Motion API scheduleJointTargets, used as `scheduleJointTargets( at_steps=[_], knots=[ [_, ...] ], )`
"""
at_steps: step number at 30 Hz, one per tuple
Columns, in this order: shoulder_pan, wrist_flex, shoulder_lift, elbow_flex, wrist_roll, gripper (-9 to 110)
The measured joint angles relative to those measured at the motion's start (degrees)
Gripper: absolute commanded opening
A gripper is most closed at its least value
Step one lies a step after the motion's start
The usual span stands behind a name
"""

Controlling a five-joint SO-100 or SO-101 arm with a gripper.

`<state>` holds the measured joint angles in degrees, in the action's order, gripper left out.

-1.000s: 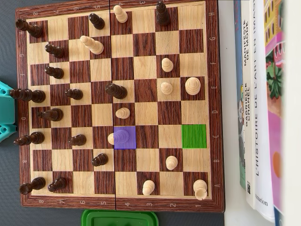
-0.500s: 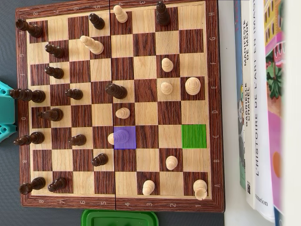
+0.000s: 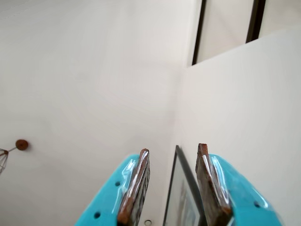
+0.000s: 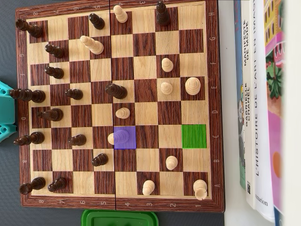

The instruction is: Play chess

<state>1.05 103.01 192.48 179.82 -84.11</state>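
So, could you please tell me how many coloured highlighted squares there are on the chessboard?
2. In the overhead view, a purple square sits left of centre with a light piece on it. An empty green square lies further right in the same row.

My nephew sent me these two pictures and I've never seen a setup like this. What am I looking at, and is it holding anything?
It is a small robot arm set up to play chess. The wrist view comes from a camera riding on the arm: its turquoise gripper points up at a wall and ceiling, fingers apart, holding nothing. The overhead view looks straight down on a wooden chessboard mid-game, dark pieces mostly at the left, light pieces towards the right. One square is tinted purple with a light piece in it, another green and empty. Books lie at the right, and a bit of the turquoise arm shows at the left edge.
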Motion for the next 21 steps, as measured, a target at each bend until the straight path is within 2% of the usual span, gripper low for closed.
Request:
scheduleJointTargets(
  at_steps=[21],
  knots=[
    [0.4, 0.0, -1.9, 0.0, 0.0, 15]
  ],
)
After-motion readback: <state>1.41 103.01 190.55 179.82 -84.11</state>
